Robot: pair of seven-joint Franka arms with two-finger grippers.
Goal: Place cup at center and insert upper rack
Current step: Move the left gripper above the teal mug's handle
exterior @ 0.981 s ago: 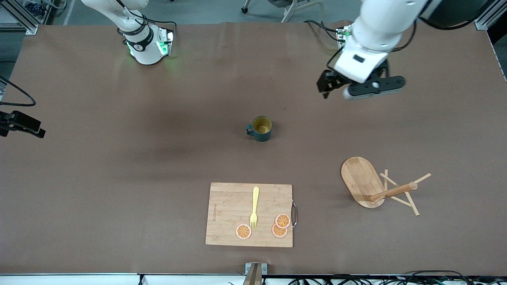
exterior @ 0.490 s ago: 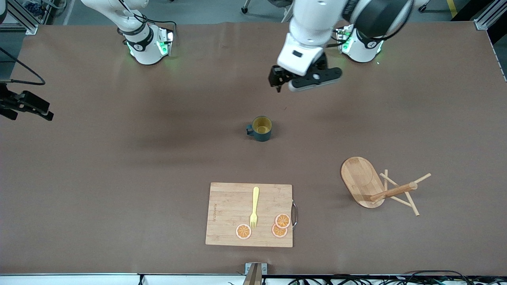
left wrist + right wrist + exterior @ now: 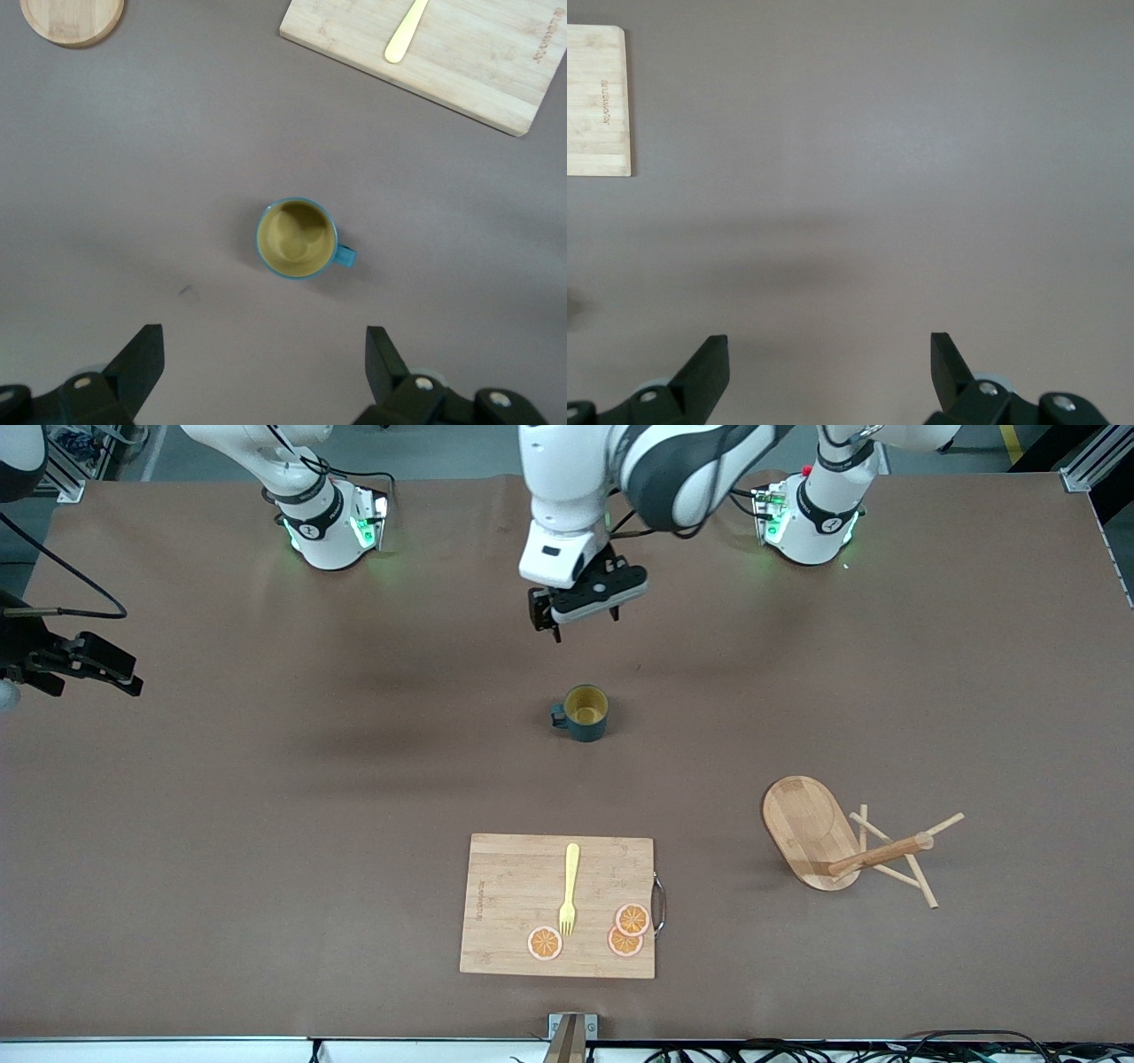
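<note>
The cup [image 3: 586, 712], dark teal with a mustard inside, stands upright in the middle of the table; in the left wrist view the cup [image 3: 297, 237] shows from above, handle to one side. My left gripper [image 3: 580, 622] hangs open in the air over bare table just short of the cup, toward the robots' bases, nothing between its fingers [image 3: 142, 359]. The upper rack [image 3: 833, 841], a wooden mug tree, stands upright on its base toward the left arm's end, nearer the front camera than the cup. My right gripper [image 3: 97, 666] hovers open over the right arm's end of the table.
A bamboo cutting board [image 3: 558, 905] lies nearer the front camera than the cup, carrying a yellow fork [image 3: 569, 887] and orange slices [image 3: 627, 930]. A corner of the board [image 3: 598, 97] shows in the right wrist view. Brown table surface surrounds the cup.
The left arm has swung from over its own end of the table toward the middle, ending near the cup. The right gripper has drifted slightly inward. Cup and rack have not moved.
</note>
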